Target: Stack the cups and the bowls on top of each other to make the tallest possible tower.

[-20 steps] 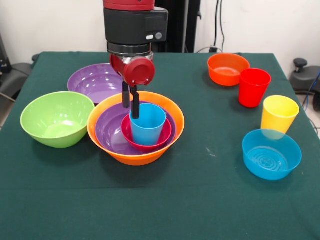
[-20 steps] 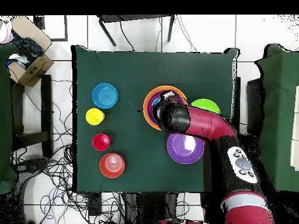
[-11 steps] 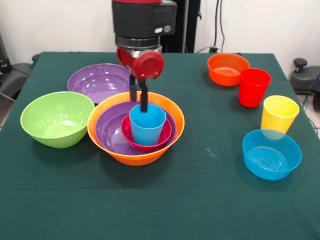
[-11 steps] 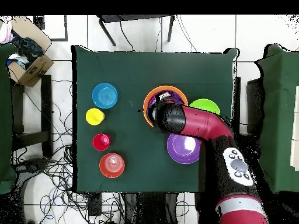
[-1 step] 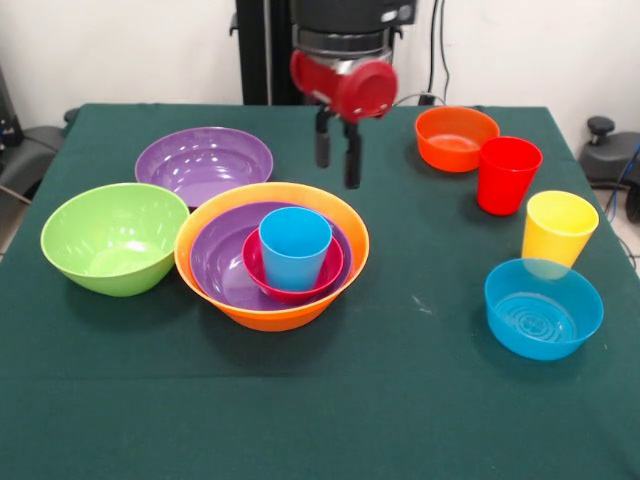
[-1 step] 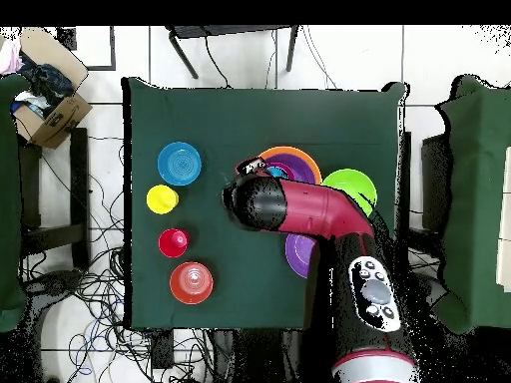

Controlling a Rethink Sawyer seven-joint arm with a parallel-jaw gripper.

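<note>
Covering the whole work surface is a dark green cloth on the table (image 5: 420, 400), matte and slightly flecked. Largest of the glossy plastic pieces is the large orange bowl (image 5: 345, 262), round and deep, forming the base of the tower (image 5: 272, 255) near the table's middle. Nested inside it sits a purple bowl (image 5: 215, 260), then a small pink-red bowl (image 5: 250, 263), and upright in that a tapered blue cup (image 5: 295, 248), its rim the highest point of the pile. Touching or just behind the tower lies a second purple bowl (image 5: 203, 162), empty and shiny. Beside the tower stands the lime green bowl (image 5: 115, 238), smooth and empty. Well apart on the other side rests the small blue bowl (image 5: 543, 308) with ridged rings in its bottom, and toward the far corner the small orange bowl (image 5: 455, 138). Just beside that bowl stands the red cup (image 5: 508, 175); the yellow cup (image 5: 558, 228) stands between it and the blue bowl, both handleless tumblers.

Hanging from above, the red and black arm (image 6: 329, 214) carries the gripper (image 5: 337, 162) high over the edge of the tower's large orange bowl. Its two black fingers (image 5: 353, 160) point straight down, parted and holding nothing.
</note>
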